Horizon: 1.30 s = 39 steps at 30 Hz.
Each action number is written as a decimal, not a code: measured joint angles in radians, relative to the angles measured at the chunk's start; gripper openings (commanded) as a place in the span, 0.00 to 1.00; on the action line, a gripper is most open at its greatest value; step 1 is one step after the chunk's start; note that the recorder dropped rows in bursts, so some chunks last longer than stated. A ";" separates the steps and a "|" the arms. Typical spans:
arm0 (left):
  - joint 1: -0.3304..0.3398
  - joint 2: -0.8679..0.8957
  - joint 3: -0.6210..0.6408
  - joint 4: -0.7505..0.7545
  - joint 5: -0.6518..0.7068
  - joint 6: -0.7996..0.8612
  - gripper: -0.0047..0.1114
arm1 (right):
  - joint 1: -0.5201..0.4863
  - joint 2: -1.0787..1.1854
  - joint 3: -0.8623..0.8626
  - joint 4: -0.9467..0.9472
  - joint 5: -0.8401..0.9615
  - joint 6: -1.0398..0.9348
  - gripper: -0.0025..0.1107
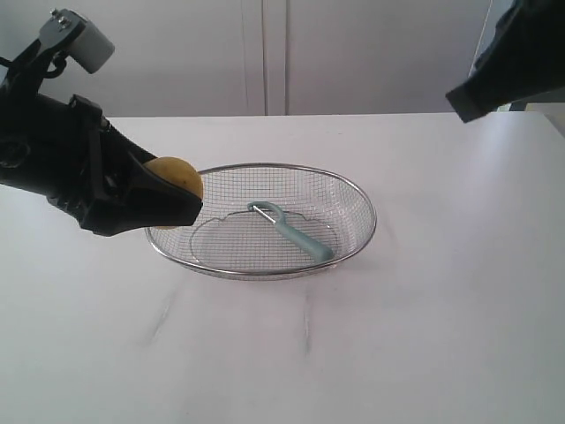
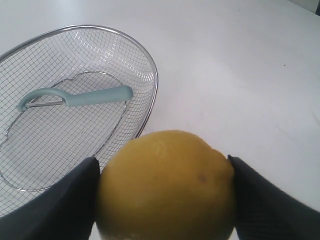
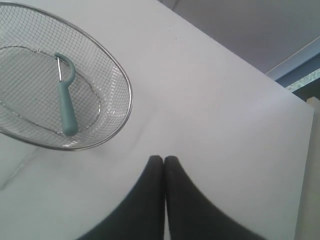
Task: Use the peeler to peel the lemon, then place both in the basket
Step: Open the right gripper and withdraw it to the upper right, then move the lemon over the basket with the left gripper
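My left gripper (image 1: 181, 199) is shut on the yellow lemon (image 1: 177, 175), holding it well above the rim of the wire-mesh basket (image 1: 357, 199). In the left wrist view the lemon (image 2: 167, 185) fills the space between the two black fingers (image 2: 60, 205). The teal peeler (image 1: 291, 231) lies inside the basket, also seen in the left wrist view as the peeler (image 2: 80, 97) and in the right wrist view as the peeler (image 3: 65, 97). My right gripper (image 3: 163, 160) is shut and empty, raised at the far right, well away from the basket (image 3: 127, 95).
The basket stands in the middle of a white table (image 1: 424, 336). A pale wall with cabinet doors (image 1: 274, 53) runs behind it. The right arm (image 1: 512, 57) hangs at the upper right corner.
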 measured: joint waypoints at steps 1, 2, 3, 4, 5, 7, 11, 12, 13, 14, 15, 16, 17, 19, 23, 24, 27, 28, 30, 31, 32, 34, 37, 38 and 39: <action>0.000 0.000 0.000 0.000 0.000 0.000 0.04 | 0.000 -0.011 0.017 -0.002 0.000 0.002 0.02; 0.000 0.000 0.000 0.000 0.000 0.000 0.04 | 0.000 -0.021 0.034 -0.002 0.000 0.004 0.02; 0.000 0.000 0.000 0.000 0.000 0.000 0.04 | 0.000 -0.027 0.049 -0.002 0.000 0.012 0.02; 0.000 0.000 0.000 0.000 0.000 0.000 0.04 | 0.000 -0.036 0.067 -0.002 0.000 0.020 0.02; 0.000 0.000 0.000 0.000 0.000 0.000 0.04 | 0.000 -0.045 0.086 -0.002 0.000 0.027 0.02; 0.000 0.000 0.000 0.000 0.000 0.000 0.04 | 0.000 -0.061 0.118 -0.002 -0.004 0.031 0.02; 0.000 0.000 0.000 0.011 -0.022 0.009 0.04 | 0.000 -0.102 0.176 -0.002 -0.030 0.042 0.02; 0.000 0.000 0.000 0.018 -0.043 0.017 0.04 | 0.000 -0.113 0.184 -0.002 -0.038 0.045 0.02; 0.000 0.000 0.000 0.023 -0.062 0.019 0.04 | 0.000 -0.122 0.188 -0.004 -0.043 0.046 0.02; 0.000 0.000 0.000 0.023 -0.086 0.021 0.04 | 0.000 -0.133 0.195 -0.007 -0.045 0.048 0.02; 0.000 0.000 0.001 0.023 -0.126 0.021 0.04 | 0.000 -0.144 0.199 -0.007 -0.048 0.055 0.02; 0.000 0.000 0.001 0.019 -0.155 0.021 0.04 | 0.000 -0.152 0.205 -0.008 -0.050 0.055 0.02; 0.000 0.000 0.001 0.016 -0.193 0.021 0.04 | 0.000 -0.163 0.211 -0.010 -0.055 0.055 0.02; 0.000 0.010 -0.011 0.010 -0.253 0.021 0.04 | 0.000 -0.185 0.222 -0.011 -0.065 0.055 0.02; 0.000 0.063 -0.081 0.000 -0.296 0.021 0.04 | 0.000 -0.224 0.234 -0.011 -0.082 0.074 0.02; 0.000 0.087 -0.114 0.000 -0.298 0.021 0.04 | 0.000 -0.231 0.234 -0.011 -0.086 0.074 0.02; 0.000 0.159 -0.204 0.000 -0.275 0.021 0.04 | 0.000 -0.251 0.234 -0.011 -0.093 0.078 0.02; 0.000 0.183 -0.241 0.002 -0.257 0.018 0.04 | 0.000 -0.255 0.234 -0.011 -0.097 0.078 0.02; 0.000 0.242 -0.314 0.021 -0.214 0.000 0.04 | 0.000 -0.261 0.234 -0.013 -0.108 0.084 0.02; 0.000 0.278 -0.359 0.047 -0.188 -0.021 0.04 | 0.000 -0.261 0.234 -0.015 -0.109 0.090 0.02; 0.000 0.316 -0.407 0.091 -0.158 -0.057 0.04 | 0.000 -0.261 0.234 -0.014 -0.111 0.094 0.02; 0.000 0.396 -0.502 0.216 -0.093 -0.177 0.04 | 0.000 -0.262 0.234 -0.014 -0.112 0.098 0.02; -0.002 0.510 -0.659 0.470 0.036 -0.360 0.04 | 0.000 -0.264 0.234 -0.014 -0.114 0.103 0.02; -0.006 0.547 -0.700 0.537 0.080 -0.406 0.04 | 0.000 -0.264 0.234 -0.014 -0.116 0.104 0.02; -0.009 0.579 -0.732 0.587 0.115 -0.437 0.04 | 0.000 -0.264 0.234 -0.016 -0.116 0.104 0.02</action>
